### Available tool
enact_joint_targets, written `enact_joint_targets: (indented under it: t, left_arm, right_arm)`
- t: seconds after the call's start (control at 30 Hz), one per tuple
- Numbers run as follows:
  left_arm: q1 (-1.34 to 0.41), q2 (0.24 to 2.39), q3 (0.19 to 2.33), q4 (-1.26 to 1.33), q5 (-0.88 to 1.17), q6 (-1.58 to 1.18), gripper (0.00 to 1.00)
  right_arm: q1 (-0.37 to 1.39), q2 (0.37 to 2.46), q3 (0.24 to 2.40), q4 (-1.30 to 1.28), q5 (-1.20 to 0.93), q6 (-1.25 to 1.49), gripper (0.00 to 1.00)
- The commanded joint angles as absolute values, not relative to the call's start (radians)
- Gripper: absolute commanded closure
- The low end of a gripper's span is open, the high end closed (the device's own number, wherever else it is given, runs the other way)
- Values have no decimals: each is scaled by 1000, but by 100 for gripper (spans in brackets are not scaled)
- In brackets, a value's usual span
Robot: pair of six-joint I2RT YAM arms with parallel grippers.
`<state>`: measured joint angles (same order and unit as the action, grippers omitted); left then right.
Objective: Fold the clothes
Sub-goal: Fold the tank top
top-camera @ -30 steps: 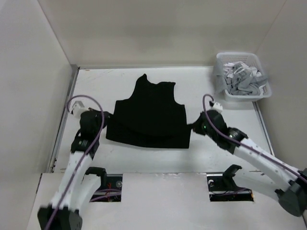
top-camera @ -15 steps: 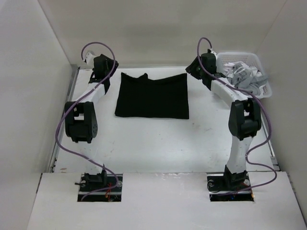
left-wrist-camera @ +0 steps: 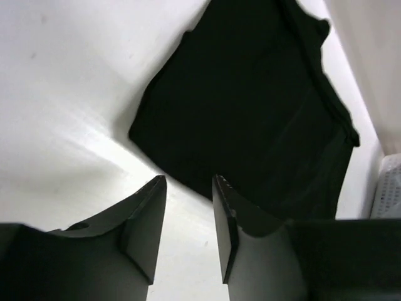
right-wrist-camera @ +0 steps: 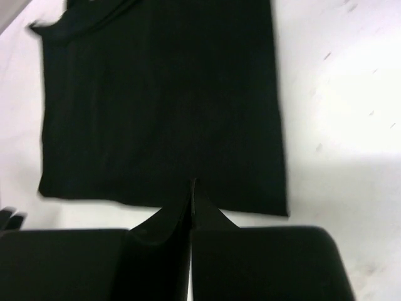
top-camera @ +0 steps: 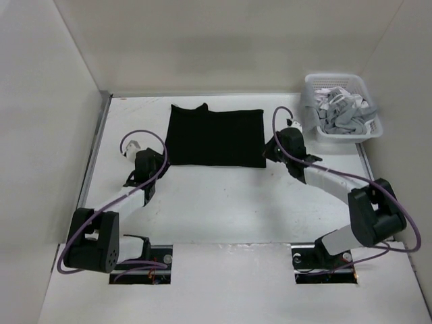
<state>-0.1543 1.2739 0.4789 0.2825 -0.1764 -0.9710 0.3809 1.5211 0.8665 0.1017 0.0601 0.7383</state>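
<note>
The clothes (top-camera: 216,135), a black T-shirt, lie folded into a flat rectangle at the back middle of the white table (top-camera: 223,196). My left gripper (top-camera: 159,164) hovers just off the shirt's near left corner. In the left wrist view it (left-wrist-camera: 188,183) is open, with only bare table between its fingers (left-wrist-camera: 147,216), and the shirt (left-wrist-camera: 250,106) lies ahead. My right gripper (top-camera: 271,150) sits at the shirt's near right corner. In the right wrist view it (right-wrist-camera: 191,186) is shut, its tips over the near edge of the flat shirt (right-wrist-camera: 163,100), with no cloth seen lifted.
A white plastic basket (top-camera: 351,133) stands at the back right with grey-white striped garments (top-camera: 343,111) heaped in it. White walls close in the table at the left, the back and the right. Both arm bases are at the near edge.
The shirt went from a spread vest shape to a folded rectangle. Both arms swung to the far edge, then came back to its near corners. The left jaws now stand open, the right shut.
</note>
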Motion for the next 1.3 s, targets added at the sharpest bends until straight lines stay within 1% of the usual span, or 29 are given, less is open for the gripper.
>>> enact_joint_targets:
  t: [0.0,0.1,0.17,0.23,0.37,0.53,0.63,0.73,0.83,1.07,1.2,1.27]
  left_arm:
    - [-142,1252,402,340,-137,-1003,65]
    - [-108,1310,373,403,-95,-1022,61]
    - [-82,1357,373,461,-60,-1028,61]
    - [-67,1409,376,518,-38,-1041,60]
    - [-57,1500,402,561,-31,-1074,61]
    - [-56,1566,399,615,-51,-1135,72]
    - [-41,1582,396,635,-54,-1152,81]
    - [-34,1583,396,646,-64,-1157,87]
    - [-38,1583,400,661,-67,-1157,90]
    - [-33,1606,393,686,-69,-1157,93]
    - [-31,1618,388,707,-67,-1161,95]
    - [-31,1618,388,713,-67,-1161,96]
  right_arm:
    - [416,1425,763,264,95,753,97]
    - [435,1370,672,288,109,747,93]
    - [435,1355,631,307,101,746,90]
    - [435,1347,600,314,98,750,84]
    - [435,1341,549,336,118,765,69]
    - [406,1361,512,364,120,821,56]
    - [397,1408,511,382,121,859,52]
    - [390,1466,511,442,86,890,47]
    - [381,1528,517,488,66,929,49]
    - [361,1650,526,569,66,997,60]
    - [364,1690,529,592,77,1019,74]
    - [366,1697,531,601,80,1020,84]
